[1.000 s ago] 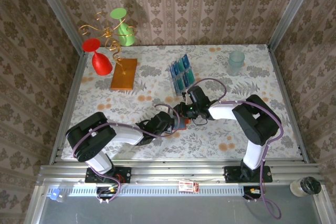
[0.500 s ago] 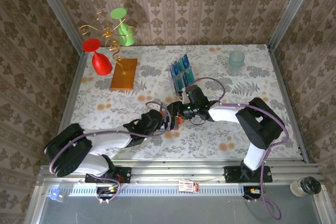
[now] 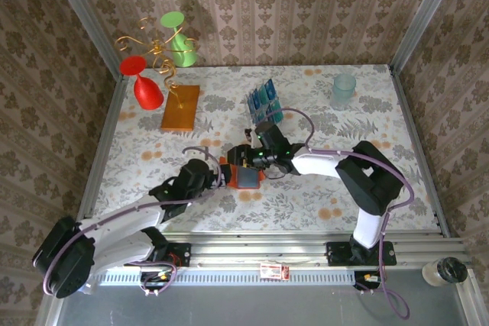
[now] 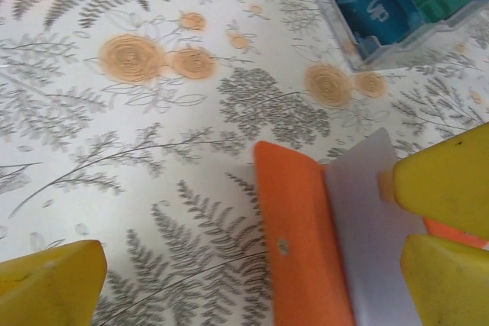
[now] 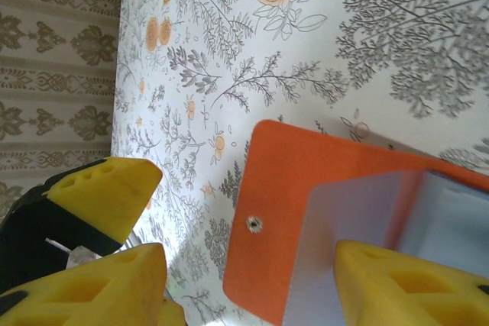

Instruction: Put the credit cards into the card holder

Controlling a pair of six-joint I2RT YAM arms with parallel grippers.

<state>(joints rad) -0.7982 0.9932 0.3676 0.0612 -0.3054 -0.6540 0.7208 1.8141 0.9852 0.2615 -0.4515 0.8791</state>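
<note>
Card holder (image 3: pixel 245 176) lies opened out on the flowered table (image 3: pixel 367 112), near the middle and a little toward the near edge. Its grey-blue inside faces up and orange shows along its edges. Both arms reach in to it. The left gripper (image 3: pixel 221 176) sits at its left edge, and the right gripper (image 3: pixel 244 158) is just behind it on the far side.

In the left wrist view the orange flap with its small metal snap lies between the yellow fingers. One finger (image 4: pixel 47 284) is over bare table, well clear of the flap, and the left gripper stands wide and holds nothing. In the right wrist view that gripper's fingers are also spread. One finger (image 5: pixel 405 288) is over the grey-blue lining and the other is off to the side of the orange flap. It grips nothing that I can make out.

The credit cards (image 3: pixel 262 97), dark blue and teal, stand on edge in a clear slotted rack (image 4: pixel 405 50) just beyond the right gripper, none of them in the card holder.

At the far left lies an orange-brown slab (image 3: pixel 180 107). By it a gold wire stand (image 3: pixel 157 55) carries a red glass (image 3: pixel 144 85) and a green glass (image 3: pixel 179 45), both tilted. A pale cup (image 3: pixel 344 89) stands near the far right corner.
</note>
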